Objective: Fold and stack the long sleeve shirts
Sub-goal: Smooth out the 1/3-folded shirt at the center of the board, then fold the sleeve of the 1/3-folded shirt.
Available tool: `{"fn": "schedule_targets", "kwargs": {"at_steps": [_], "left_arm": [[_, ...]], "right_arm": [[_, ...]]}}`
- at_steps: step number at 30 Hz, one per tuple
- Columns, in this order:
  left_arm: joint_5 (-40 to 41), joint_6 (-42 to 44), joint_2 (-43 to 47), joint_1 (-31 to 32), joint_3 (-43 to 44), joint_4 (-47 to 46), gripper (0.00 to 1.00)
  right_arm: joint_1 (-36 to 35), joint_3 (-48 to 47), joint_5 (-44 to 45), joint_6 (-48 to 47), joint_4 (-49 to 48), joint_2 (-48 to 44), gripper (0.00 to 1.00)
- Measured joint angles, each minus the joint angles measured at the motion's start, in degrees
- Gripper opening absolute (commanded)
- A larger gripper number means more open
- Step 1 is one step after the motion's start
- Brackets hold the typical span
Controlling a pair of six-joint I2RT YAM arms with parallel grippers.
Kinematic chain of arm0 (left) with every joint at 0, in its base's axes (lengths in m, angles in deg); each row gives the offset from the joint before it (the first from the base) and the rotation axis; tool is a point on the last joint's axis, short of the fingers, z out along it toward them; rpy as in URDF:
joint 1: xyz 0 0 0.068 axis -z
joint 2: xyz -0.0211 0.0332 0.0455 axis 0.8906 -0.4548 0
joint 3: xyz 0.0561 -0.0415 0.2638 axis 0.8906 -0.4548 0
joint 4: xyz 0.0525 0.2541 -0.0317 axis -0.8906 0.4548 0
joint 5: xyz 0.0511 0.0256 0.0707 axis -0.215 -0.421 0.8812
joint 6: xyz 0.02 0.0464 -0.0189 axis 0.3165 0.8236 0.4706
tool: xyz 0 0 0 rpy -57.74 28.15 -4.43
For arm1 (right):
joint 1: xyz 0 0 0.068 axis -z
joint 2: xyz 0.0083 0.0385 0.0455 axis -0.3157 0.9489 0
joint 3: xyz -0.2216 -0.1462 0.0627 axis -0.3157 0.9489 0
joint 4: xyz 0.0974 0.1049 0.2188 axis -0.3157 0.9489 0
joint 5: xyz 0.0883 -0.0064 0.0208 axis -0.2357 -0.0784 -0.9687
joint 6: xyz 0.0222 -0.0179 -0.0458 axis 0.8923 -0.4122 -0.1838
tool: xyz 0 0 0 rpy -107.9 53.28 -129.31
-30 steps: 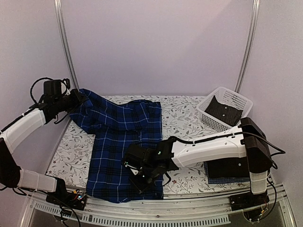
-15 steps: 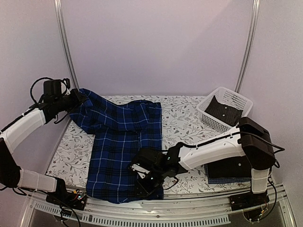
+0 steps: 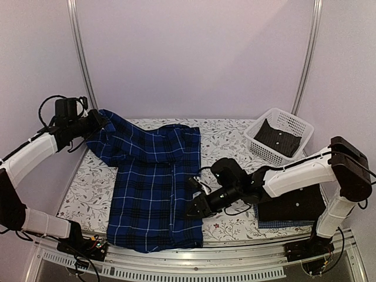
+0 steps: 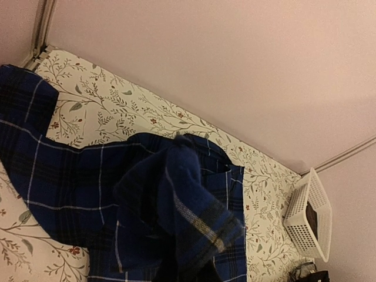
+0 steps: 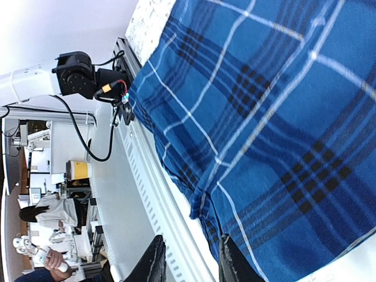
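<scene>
The dark blue plaid shirt (image 3: 150, 182) lies spread over the left half of the table, its lower part flat down to the near edge. My left gripper (image 3: 97, 121) holds its far-left corner up off the table. In the left wrist view bunched plaid cloth (image 4: 194, 211) hides the fingers. My right gripper (image 3: 195, 205) hovers open at the shirt's right edge. In the right wrist view its fingers (image 5: 154, 261) are apart with nothing between them, above the plaid hem (image 5: 282, 117). A black shirt (image 3: 294, 205) lies folded on a blue check shirt (image 3: 282, 224) at the near right.
A white lattice basket (image 3: 296, 126) at the back right holds another black shirt (image 3: 279, 138); the basket (image 4: 308, 217) also shows in the left wrist view. The metal rail (image 5: 153, 176) runs along the table's near edge under the hem. Frame posts stand at both back corners.
My right gripper opened, let go of the shirt's near right hem and drew back to the right. The hem now lies flat. The left arm has not moved.
</scene>
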Motion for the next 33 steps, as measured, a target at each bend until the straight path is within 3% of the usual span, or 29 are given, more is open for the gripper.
{"fn": "schedule_targets", "kwargs": {"at_steps": [8,15,26,33], "left_arm": [[0.0,0.4,-0.4,0.0,1.2,0.3,0.0],[-0.7,1.1,-0.3,0.0,1.6,0.6,0.0],[-3.0,0.8,7.5,0.6,-1.0,3.1,0.0],[-2.8,-1.4,15.3,1.9,-7.9,6.5,0.0]], "right_arm": [[-0.8,13.2,-5.2,7.8,-11.2,2.0,0.27],[-0.8,13.5,-5.9,10.0,-12.6,3.3,0.27],[2.0,-2.0,0.1,3.5,1.7,-4.0,0.31],[11.4,-18.2,4.2,-1.9,5.1,2.3,0.29]]}}
